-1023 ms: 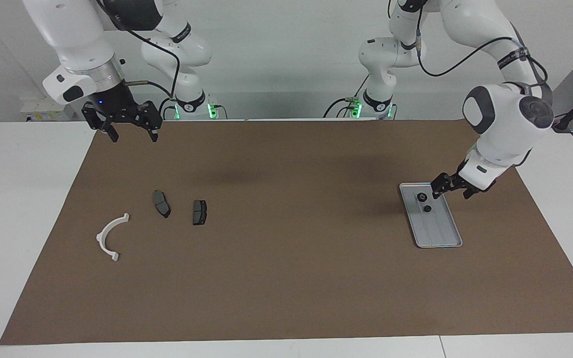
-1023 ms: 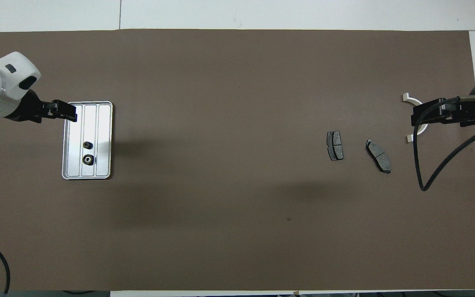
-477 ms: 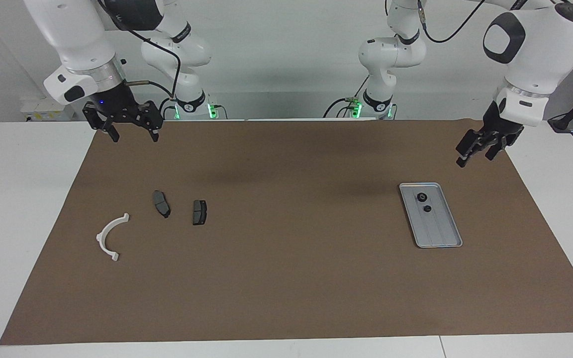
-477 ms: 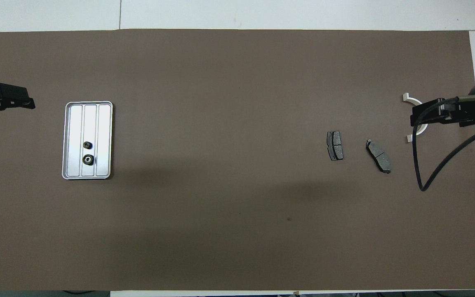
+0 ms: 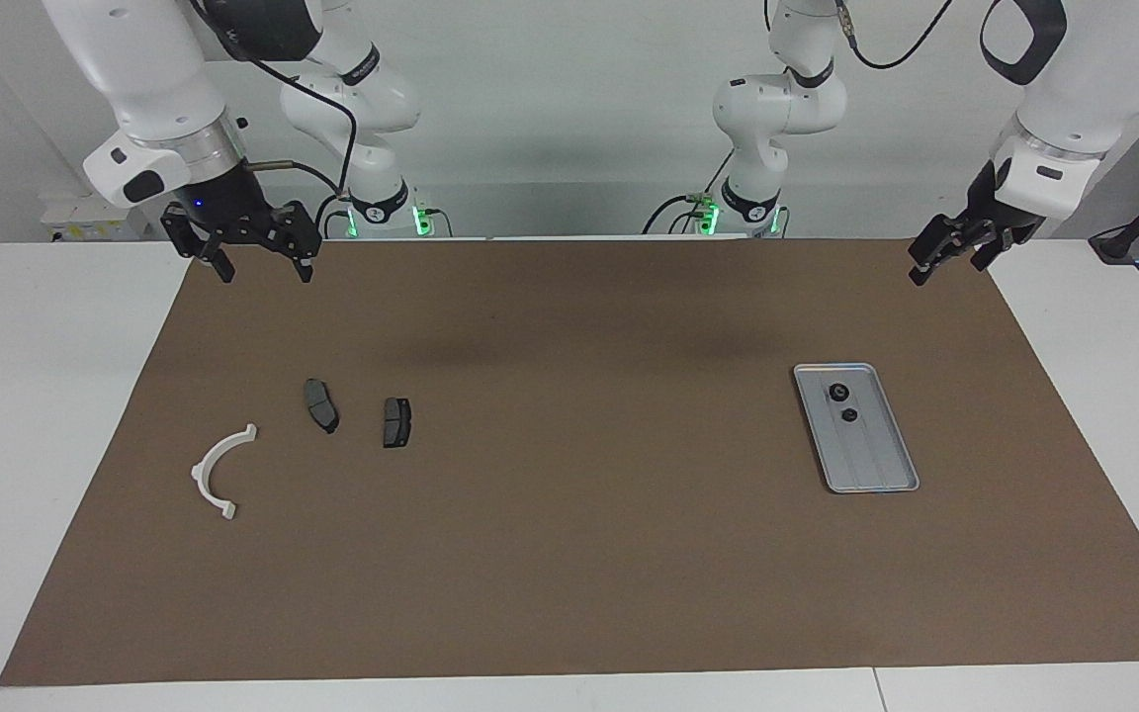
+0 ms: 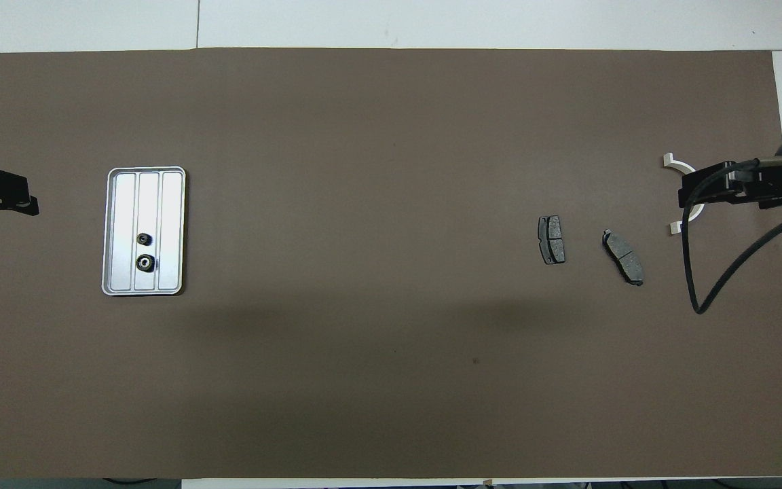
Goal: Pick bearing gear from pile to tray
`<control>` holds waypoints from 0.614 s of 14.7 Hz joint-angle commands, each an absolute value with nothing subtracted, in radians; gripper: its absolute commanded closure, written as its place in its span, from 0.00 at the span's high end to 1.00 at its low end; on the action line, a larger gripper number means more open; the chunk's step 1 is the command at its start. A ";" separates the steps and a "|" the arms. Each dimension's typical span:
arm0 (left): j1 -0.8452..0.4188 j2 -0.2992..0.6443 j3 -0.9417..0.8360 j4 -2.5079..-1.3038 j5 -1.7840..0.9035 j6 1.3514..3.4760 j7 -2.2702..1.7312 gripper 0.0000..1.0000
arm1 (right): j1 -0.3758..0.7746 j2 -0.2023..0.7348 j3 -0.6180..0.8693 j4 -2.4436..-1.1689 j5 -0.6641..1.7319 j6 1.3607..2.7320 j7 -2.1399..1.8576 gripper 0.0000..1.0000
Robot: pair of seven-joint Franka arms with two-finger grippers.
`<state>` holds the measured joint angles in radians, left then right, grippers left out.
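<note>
- Two small black round gears [image 5: 843, 403] lie in the tray [image 5: 881, 470], close together at its end nearer the robots; ring-shaped, one with a hollow centre in the overhead view.
- The tray is flat silver metal with rounded corners, a raised rim and a ribbed floor, and sits toward the left arm's end of the surface [image 5: 569, 554].
- The pile, toward the right arm's end, shows two dark grey pads [image 5: 360, 413] and a white curved bracket [image 5: 219, 473]; no gear is visible among them, so the task looks done.
- Left end effector [image 5: 945, 255] hangs released and empty over the mat's edge, well apart from the tray.
- Right end effector [image 5: 255, 252] waits, fingers spread and empty, above the pile.
- Risk: a further reach to the pile could seize a pad by mistake, since pads and gears are small and dark; a low pass could knock the light tray and roll the gears along its ribs.
</note>
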<state>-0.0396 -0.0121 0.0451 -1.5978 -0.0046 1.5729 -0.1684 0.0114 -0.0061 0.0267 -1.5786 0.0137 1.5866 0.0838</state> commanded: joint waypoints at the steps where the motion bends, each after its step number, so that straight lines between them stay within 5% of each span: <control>1: -0.043 0.014 0.044 -1.565 0.002 1.539 -0.152 1.00 | 0.002 -0.021 0.034 -1.597 0.005 1.577 0.098 1.00; 9: -0.041 0.008 0.044 -1.572 -0.015 1.516 -0.150 1.00 | 0.005 -0.023 0.034 -1.597 0.005 1.578 0.100 1.00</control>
<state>-0.0406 -0.0037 0.0418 -1.5963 -0.0074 1.5450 -0.1645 0.0110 -0.0061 0.0267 -1.5792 0.0137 1.5862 0.0838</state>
